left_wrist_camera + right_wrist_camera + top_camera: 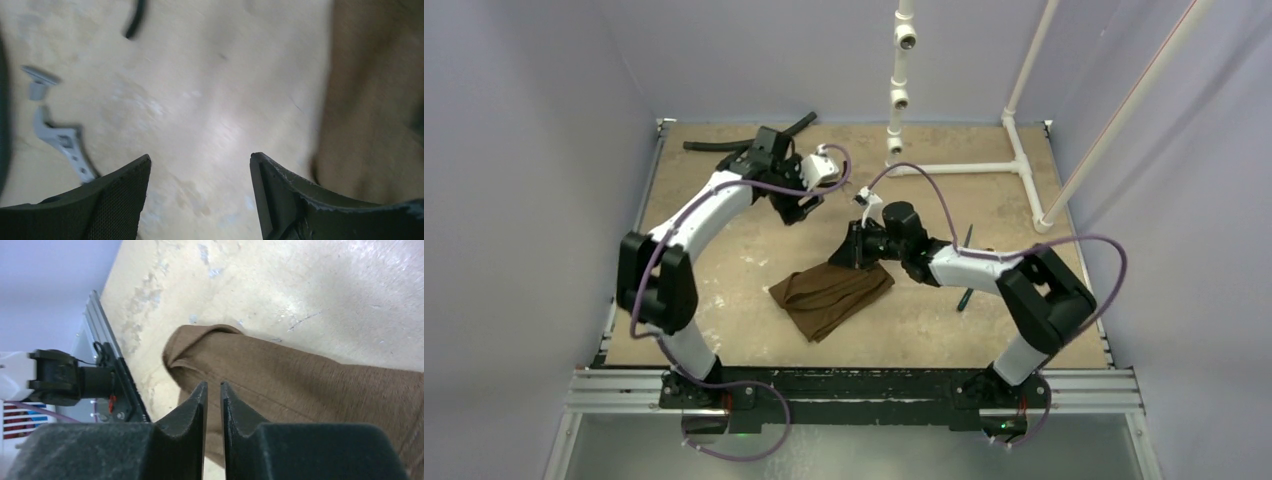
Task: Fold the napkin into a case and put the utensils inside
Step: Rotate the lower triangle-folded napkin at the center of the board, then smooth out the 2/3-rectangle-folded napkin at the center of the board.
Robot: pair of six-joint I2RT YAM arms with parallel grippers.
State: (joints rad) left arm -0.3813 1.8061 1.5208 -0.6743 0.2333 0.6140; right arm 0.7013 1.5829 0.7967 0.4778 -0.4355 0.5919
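The dark-brown napkin (829, 297) lies folded into a long strip in the middle of the table. My right gripper (849, 250) hovers at its far end. In the right wrist view the jaws (214, 385) stand almost together with only a slim gap, nothing between them, and the napkin (310, 380) is below. My left gripper (807, 205) is farther back and open. Its wrist view (199, 157) shows bare table between the fingers and the blurred napkin (372, 100) to the right. A dark thin utensil (964, 298) lies by the right arm. The blue spoon is hidden.
A black rubber hose (754, 140) lies at the back left and shows in the left wrist view (136, 20). A grey wrench (65, 142) lies left of the left fingers. A white pipe frame (1014, 165) stands at the back right.
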